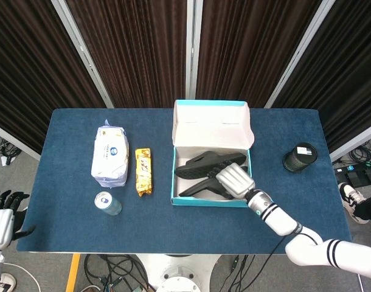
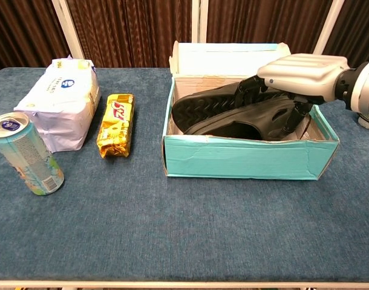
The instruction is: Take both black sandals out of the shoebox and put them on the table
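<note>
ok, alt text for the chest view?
The right hand grips a black sandal inside the open teal shoebox on a blue table. To the left sit a yellow snack pack, a wipes pack and a can.

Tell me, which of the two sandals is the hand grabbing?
The front sandal, nearer the shoebox's front wall; the right hand grips its strap. The rear sandal lies untouched behind.
</note>
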You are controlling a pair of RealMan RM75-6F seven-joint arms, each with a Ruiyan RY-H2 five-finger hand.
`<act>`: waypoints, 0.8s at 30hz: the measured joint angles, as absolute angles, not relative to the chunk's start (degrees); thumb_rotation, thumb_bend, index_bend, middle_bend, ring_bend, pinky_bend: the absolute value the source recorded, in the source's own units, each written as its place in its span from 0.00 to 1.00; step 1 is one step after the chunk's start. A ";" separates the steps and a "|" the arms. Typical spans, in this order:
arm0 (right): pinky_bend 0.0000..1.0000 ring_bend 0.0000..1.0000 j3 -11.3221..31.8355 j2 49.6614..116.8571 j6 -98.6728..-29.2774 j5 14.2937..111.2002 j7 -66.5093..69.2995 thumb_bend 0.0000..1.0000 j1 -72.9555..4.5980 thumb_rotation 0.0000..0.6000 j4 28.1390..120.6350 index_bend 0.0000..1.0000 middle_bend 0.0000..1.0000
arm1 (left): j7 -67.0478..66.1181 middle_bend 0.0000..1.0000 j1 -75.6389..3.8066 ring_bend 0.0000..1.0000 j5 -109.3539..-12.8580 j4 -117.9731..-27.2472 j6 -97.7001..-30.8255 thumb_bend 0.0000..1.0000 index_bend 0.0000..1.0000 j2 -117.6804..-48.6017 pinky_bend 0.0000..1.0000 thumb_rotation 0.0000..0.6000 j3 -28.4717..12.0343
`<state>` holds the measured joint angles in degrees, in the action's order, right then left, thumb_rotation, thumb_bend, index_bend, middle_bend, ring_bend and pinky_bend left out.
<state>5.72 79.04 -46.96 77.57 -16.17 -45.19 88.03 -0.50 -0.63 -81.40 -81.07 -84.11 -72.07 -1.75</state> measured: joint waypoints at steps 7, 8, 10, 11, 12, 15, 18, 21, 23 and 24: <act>0.32 0.27 5.42 81.13 -45.66 76.14 -18.47 0.10 -46.31 1.00 85.97 0.33 0.36 | 0.04 0.18 -0.32 0.09 -81.03 -80.52 -84.03 0.00 0.23 -72.27 0.05 1.00 -1.68; 0.33 0.28 5.34 81.42 -45.68 76.07 -18.79 0.10 -46.35 1.00 85.71 0.33 0.36 | 0.11 0.18 -0.30 0.09 -81.00 -80.44 -83.99 0.00 0.24 -72.31 0.05 1.00 -1.66; 0.35 0.28 5.14 82.05 -45.79 75.95 -19.52 0.10 -46.44 1.00 85.07 0.35 0.37 | 0.27 0.18 -0.30 0.09 -81.02 -80.27 -83.91 0.00 0.23 -72.41 0.05 1.00 -1.64; 0.36 0.29 5.06 82.30 -45.85 75.93 -19.88 0.10 -46.48 1.00 84.78 0.37 0.39 | 0.34 0.18 -0.30 0.09 -81.04 -80.21 -83.90 0.00 0.23 -72.45 0.05 1.00 -1.64; 0.37 0.30 4.99 82.58 -45.95 75.93 -20.28 0.10 -46.52 1.00 84.47 0.38 0.40 | 0.46 0.18 -0.31 0.09 -81.08 -80.10 -83.89 0.00 0.23 -72.51 0.05 1.00 -1.63; 0.43 0.36 4.85 83.82 -46.85 76.09 -21.63 0.14 -46.57 1.00 83.12 0.49 0.47 | 0.65 0.18 -0.33 0.09 -81.16 -79.86 -83.87 0.00 0.23 -72.67 0.05 1.00 -1.64; 0.46 0.42 4.88 85.19 -47.88 76.34 -22.23 0.24 -46.55 1.00 81.45 0.61 0.55 | 0.73 0.18 -0.32 0.09 -81.08 -79.73 -83.76 0.00 0.23 -72.71 0.05 1.00 -1.64; 0.49 0.47 5.17 86.13 -48.87 76.69 -22.03 0.32 -46.55 1.00 80.14 0.69 0.60 | 0.81 0.18 -0.20 0.09 -80.98 -79.63 -83.83 0.00 0.23 -72.71 0.05 1.00 -1.66; 0.50 0.49 5.58 86.26 -49.80 77.03 -21.28 0.33 -46.48 1.00 80.06 0.72 0.62 | 0.80 0.18 -0.14 0.09 -80.92 -79.61 -83.85 0.00 0.23 -72.69 0.05 1.00 -1.66; 0.51 0.50 5.79 86.24 -50.24 77.16 -20.84 0.33 -46.43 1.00 80.14 0.74 0.63 | 0.80 0.18 -0.13 0.09 -80.92 -79.62 -83.85 0.00 0.23 -72.66 0.05 1.00 -1.67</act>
